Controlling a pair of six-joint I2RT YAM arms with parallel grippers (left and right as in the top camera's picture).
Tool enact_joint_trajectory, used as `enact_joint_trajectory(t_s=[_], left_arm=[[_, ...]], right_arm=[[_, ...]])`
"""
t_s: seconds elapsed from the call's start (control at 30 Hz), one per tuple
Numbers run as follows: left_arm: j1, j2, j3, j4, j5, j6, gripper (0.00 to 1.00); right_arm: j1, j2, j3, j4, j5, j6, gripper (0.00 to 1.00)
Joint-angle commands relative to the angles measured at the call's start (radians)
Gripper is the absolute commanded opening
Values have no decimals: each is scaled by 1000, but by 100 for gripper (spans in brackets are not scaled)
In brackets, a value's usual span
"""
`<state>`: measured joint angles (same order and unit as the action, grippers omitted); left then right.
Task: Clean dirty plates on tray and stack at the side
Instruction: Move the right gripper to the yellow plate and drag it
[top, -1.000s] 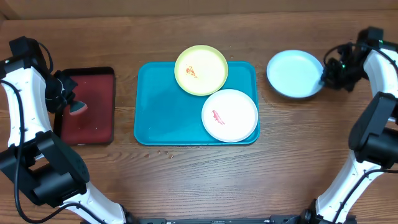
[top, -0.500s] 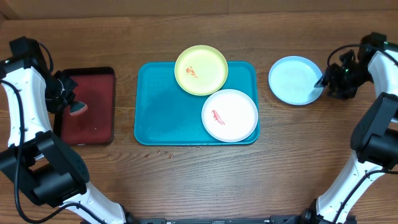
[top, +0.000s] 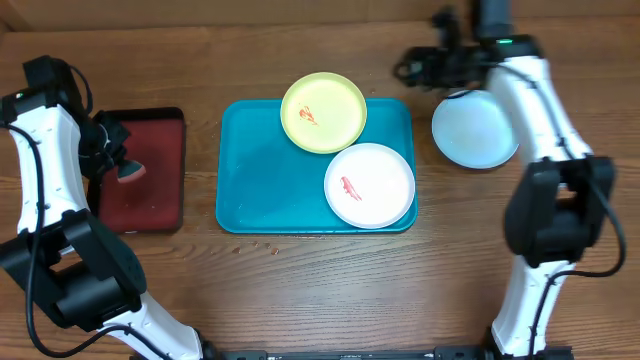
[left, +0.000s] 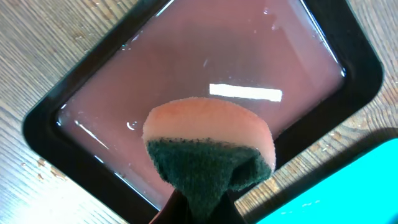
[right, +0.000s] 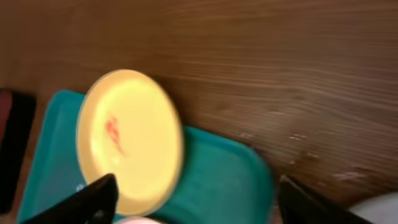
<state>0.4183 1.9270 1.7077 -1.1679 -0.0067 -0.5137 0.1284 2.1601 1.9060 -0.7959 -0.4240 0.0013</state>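
Left wrist view shows the left end effector (left: 196, 209) pinching a green-backed sponge (left: 208, 146); right end effector (right: 202, 200) spread wide.

1. A wooden table (top: 300, 300), brown, its grain running side to side, fills the overhead view.
2. A turquoise tray (top: 265, 170) lies flat at the table's centre, long sides running from 9 to 3 o'clock.
3. A dark red tray (top: 150, 200), smaller and black-rimmed, lies at 9 o'clock of the turquoise one, near but not touching, long sides running 12 to 6.
4. A pale blue plate (top: 475, 140) sits on bare wood at 2 o'clock of the turquoise tray, just beside its corner.
5. Crumbs (top: 255, 247) dot the wood at 7 o'clock, just off the turquoise tray's edge.
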Motion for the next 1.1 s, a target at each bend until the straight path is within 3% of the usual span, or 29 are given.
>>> enact_joint_trajectory(t_s=[0.0, 0.17, 0.43, 0.8, 1.07], left_arm=[[-13, 11, -4, 1, 4, 20, 4], [-21, 11, -4, 2, 4, 20, 4], [-23, 11, -4, 2, 4, 20, 4], [-23, 11, -4, 9, 4, 20, 4], [-23, 18, -5, 21, 4, 20, 4]], right_arm=[[126, 60, 10, 67, 310, -1, 87], [232, 144, 10, 138, 493, 3, 79], [264, 219, 10, 185, 493, 3, 68], [293, 219, 22, 151, 378, 3, 8], [401, 219, 42, 77, 229, 153, 4]])
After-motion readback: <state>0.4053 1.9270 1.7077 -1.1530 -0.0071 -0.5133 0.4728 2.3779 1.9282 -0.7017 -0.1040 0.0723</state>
